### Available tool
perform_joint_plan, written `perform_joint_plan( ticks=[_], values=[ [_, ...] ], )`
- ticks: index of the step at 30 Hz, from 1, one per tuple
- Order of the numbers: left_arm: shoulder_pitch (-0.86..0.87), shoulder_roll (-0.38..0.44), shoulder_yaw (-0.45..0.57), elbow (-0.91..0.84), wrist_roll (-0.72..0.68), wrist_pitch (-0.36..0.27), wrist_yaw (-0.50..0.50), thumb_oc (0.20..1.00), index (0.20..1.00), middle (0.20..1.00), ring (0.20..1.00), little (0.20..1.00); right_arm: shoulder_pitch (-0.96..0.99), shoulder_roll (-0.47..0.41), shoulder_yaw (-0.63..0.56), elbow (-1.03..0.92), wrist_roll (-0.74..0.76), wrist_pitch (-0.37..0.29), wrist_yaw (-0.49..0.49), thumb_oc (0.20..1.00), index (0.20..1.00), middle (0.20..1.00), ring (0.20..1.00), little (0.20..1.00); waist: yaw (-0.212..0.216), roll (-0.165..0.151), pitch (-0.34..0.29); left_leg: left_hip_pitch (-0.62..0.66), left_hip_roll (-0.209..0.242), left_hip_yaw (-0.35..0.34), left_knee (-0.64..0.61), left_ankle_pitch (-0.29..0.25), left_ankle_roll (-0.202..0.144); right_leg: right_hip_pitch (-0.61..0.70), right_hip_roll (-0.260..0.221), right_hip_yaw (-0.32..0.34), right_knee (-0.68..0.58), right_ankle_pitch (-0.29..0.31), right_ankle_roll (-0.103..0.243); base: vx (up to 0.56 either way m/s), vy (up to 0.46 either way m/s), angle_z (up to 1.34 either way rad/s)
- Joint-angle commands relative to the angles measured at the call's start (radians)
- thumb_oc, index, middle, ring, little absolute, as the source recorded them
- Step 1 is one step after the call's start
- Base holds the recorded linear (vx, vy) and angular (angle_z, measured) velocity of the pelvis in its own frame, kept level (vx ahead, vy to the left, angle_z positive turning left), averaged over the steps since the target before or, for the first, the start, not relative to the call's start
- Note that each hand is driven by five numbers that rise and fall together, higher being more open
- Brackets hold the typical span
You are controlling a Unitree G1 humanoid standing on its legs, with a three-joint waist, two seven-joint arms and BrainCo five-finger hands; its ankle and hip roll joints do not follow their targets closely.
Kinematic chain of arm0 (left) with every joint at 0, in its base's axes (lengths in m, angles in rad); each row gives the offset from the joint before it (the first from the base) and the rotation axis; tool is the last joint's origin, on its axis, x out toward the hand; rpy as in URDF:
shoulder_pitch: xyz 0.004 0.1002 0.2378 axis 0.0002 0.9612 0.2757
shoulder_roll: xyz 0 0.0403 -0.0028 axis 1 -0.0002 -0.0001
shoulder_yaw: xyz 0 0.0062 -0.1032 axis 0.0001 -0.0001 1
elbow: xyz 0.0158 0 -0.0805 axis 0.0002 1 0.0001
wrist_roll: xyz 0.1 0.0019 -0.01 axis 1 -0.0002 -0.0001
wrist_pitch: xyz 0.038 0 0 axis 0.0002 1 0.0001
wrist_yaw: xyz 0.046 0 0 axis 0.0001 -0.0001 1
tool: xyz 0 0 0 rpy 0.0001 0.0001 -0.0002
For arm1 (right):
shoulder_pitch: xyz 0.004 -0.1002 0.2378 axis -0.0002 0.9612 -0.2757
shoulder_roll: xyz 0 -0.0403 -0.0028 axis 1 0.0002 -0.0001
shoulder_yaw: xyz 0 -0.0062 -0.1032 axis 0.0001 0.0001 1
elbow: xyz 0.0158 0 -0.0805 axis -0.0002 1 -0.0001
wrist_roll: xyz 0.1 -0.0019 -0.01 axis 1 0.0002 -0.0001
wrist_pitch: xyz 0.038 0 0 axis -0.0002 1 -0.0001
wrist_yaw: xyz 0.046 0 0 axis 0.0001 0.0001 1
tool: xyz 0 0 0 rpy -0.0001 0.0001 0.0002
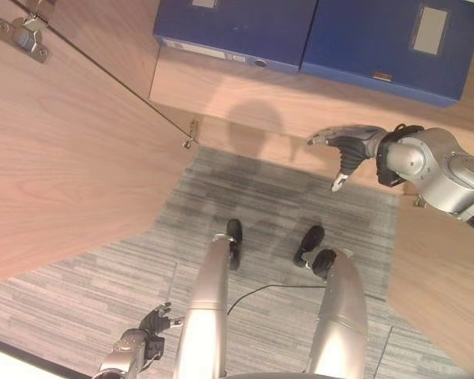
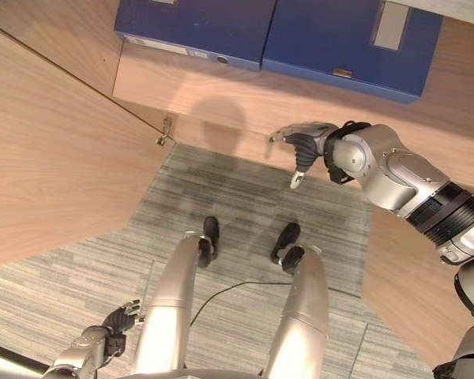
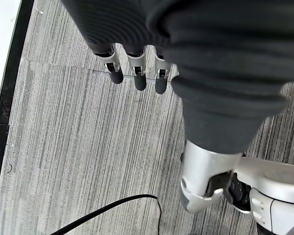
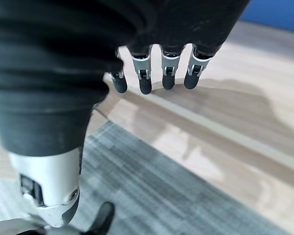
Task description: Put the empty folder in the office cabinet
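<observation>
left eye view: two blue folders (image 1: 235,30) lie side by side on the far wooden cabinet shelf (image 1: 300,103), with the open cabinet door (image 1: 63,150) at left; the right hand (image 1: 349,144) hovers over the shelf's near edge, fingers released, holding nothing; the left hand (image 1: 154,322) hangs low at near left over grey carpet (image 1: 103,284); left wrist view: fingers (image 3: 137,73) relaxed above the carpet; right wrist view: fingers (image 4: 157,73) straight, empty, before the shelf.

Two matt blue folders (image 1: 237,31) lie on a smooth pale wood-grain cabinet shelf (image 1: 300,103) above ribbed grey carpet (image 1: 284,197), with a metal hinge (image 1: 20,35) on the left door.
</observation>
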Motion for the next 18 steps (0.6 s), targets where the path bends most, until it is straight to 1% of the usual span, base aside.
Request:
perform_joint_plan(
  ticks=[1, 2, 4, 7, 9, 10, 11, 12, 13, 14, 16, 17, 18],
  values=[
    [0.087, 0.030, 0.029, 0.014, 0.030, 0.017, 0.004, 1.000, 1.000, 1.000, 1.000, 1.000, 0.074, -0.010, 0.094, -0.058, 0.072, -0.060, 0.069, 1.000, 1.000, 1.000, 1.000, 1.000, 0.006, 0.017, 0.068, 0.002, 0.020, -0.033, -0.073, 0.012, -0.019, 0.072, -0.009, 0.033, -0.010, -0.052, 0.038, 0.00, 0.000, 0.00],
    [0.077, 0.032, 0.026, 0.008, 0.024, 0.014, 0.017, 1.000, 1.000, 1.000, 1.000, 1.000, 0.075, 0.011, 0.104, -0.050, 0.036, -0.064, 0.064, 1.000, 1.000, 1.000, 1.000, 1.000, 0.007, 0.016, 0.070, 0.016, 0.023, -0.031, -0.087, 0.017, -0.021, 0.083, -0.008, 0.030, -0.023, -0.045, 0.041, 0.00, 0.000, 0.00],
    [0.073, 0.036, 0.023, 0.003, 0.022, 0.015, 0.022, 1.000, 1.000, 1.000, 1.000, 1.000, 0.076, 0.024, 0.112, -0.041, 0.008, -0.066, 0.061, 1.000, 1.000, 1.000, 1.000, 1.000, 0.007, 0.015, 0.072, 0.026, 0.024, -0.031, -0.100, 0.022, -0.022, 0.094, -0.007, 0.027, -0.034, -0.040, 0.045, 0.00, 0.000, 0.00],
    [0.051, 0.044, 0.007, -0.012, -0.002, 0.012, 0.045, 1.000, 1.000, 1.000, 1.000, 1.000, 0.085, 0.095, 0.152, 0.066, -0.123, -0.081, 0.024, 1.000, 1.000, 1.000, 1.000, 1.000, 0.009, 0.011, 0.081, 0.083, 0.032, -0.030, -0.148, 0.036, -0.026, 0.145, 0.003, 0.013, -0.083, -0.018, 0.054, -0.03, 0.001, -0.07],
    [0.024, 0.041, 0.006, 0.028, -0.007, 0.012, 0.054, 1.000, 1.000, 1.000, 1.000, 1.000, 0.099, 0.137, 0.163, 0.111, -0.165, -0.086, 0.012, 1.000, 1.000, 1.000, 1.000, 1.000, 0.008, 0.005, 0.078, 0.122, 0.034, -0.034, -0.168, 0.040, -0.028, 0.183, 0.010, 0.005, -0.106, -0.013, 0.057, 0.00, -0.032, -0.08],
    [0.003, 0.037, 0.001, 0.064, -0.002, 0.012, 0.060, 1.000, 1.000, 1.000, 1.000, 1.000, 0.124, 0.162, 0.173, 0.124, -0.183, -0.096, 0.012, 1.000, 1.000, 1.000, 1.000, 1.000, 0.008, 0.000, 0.073, 0.166, 0.036, -0.036, -0.194, 0.043, -0.031, 0.222, 0.017, 0.000, -0.130, -0.007, 0.062, 0.00, -0.042, -0.02],
    [0.002, 0.037, 0.001, 0.066, -0.002, 0.010, 0.060, 1.000, 1.000, 1.000, 1.000, 1.000, 0.125, 0.164, 0.172, 0.126, -0.184, -0.097, 0.011, 1.000, 1.000, 1.000, 1.000, 1.000, 0.009, 0.000, 0.076, 0.172, 0.036, -0.037, -0.198, 0.044, -0.031, 0.228, 0.018, -0.001, -0.134, -0.006, 0.062, 0.01, -0.058, 0.01],
    [-0.005, 0.038, -0.003, 0.077, 0.006, 0.009, 0.059, 1.000, 1.000, 1.000, 1.000, 1.000, 0.142, 0.176, 0.177, 0.141, -0.198, -0.102, 0.011, 1.000, 1.000, 1.000, 1.000, 1.000, 0.010, -0.004, 0.074, 0.205, 0.037, -0.038, -0.218, 0.049, -0.034, 0.265, 0.023, -0.011, -0.155, 0.000, 0.067, 0.02, -0.083, 0.02],
    [-0.013, 0.039, -0.014, 0.092, 0.017, 0.003, 0.057, 1.000, 1.000, 1.000, 1.000, 1.000, 0.181, 0.207, 0.184, 0.185, -0.233, -0.108, 0.011, 1.000, 1.000, 1.000, 1.000, 1.000, 0.012, -0.010, 0.075, 0.273, 0.039, -0.041, -0.265, 0.060, -0.040, 0.334, 0.034, -0.029, -0.201, 0.012, 0.075, 0.02, -0.083, 0.05],
    [-0.013, 0.040, -0.015, 0.093, 0.017, 0.003, 0.056, 1.000, 1.000, 1.000, 1.000, 1.000, 0.181, 0.208, 0.184, 0.186, -0.233, -0.109, 0.010, 1.000, 1.000, 1.000, 1.000, 1.000, 0.012, -0.010, 0.078, 0.278, 0.039, -0.041, -0.268, 0.061, -0.040, 0.339, 0.034, -0.030, -0.204, 0.013, 0.075, 0.02, -0.093, 0.04],
    [-0.025, 0.041, -0.035, 0.099, 0.015, -0.007, 0.060, 1.000, 1.000, 1.000, 1.000, 1.000, 0.225, 0.265, 0.195, 0.308, -0.284, -0.103, -0.010, 1.000, 1.000, 1.000, 1.000, 1.000, 0.018, -0.015, 0.080, 0.351, 0.039, -0.046, -0.328, 0.081, -0.049, 0.417, 0.048, -0.045, -0.274, 0.033, 0.083, 0.01, -0.101, 0.05],
    [-0.032, 0.040, -0.057, 0.094, 0.010, -0.014, 0.058, 1.000, 1.000, 1.000, 1.000, 1.000, 0.272, 0.334, 0.186, 0.428, -0.296, -0.098, -0.039, 1.000, 1.000, 1.000, 1.000, 1.000, 0.024, -0.015, 0.083, 0.417, 0.042, -0.051, -0.390, 0.105, -0.057, 0.484, 0.063, -0.057, -0.335, 0.051, 0.086, 0.01, -0.092, 0.04],
    [-0.032, 0.040, -0.057, 0.094, 0.010, -0.014, 0.058, 1.000, 1.000, 1.000, 1.000, 1.000, 0.272, 0.334, 0.186, 0.428, -0.296, -0.098, -0.039, 1.000, 1.000, 1.000, 1.000, 1.000, 0.024, -0.015, 0.083, 0.417, 0.042, -0.051, -0.390, 0.105, -0.057, 0.484, 0.063, -0.057, -0.335, 0.051, 0.086, 0.05, -0.202, 0.03]
  ],
)
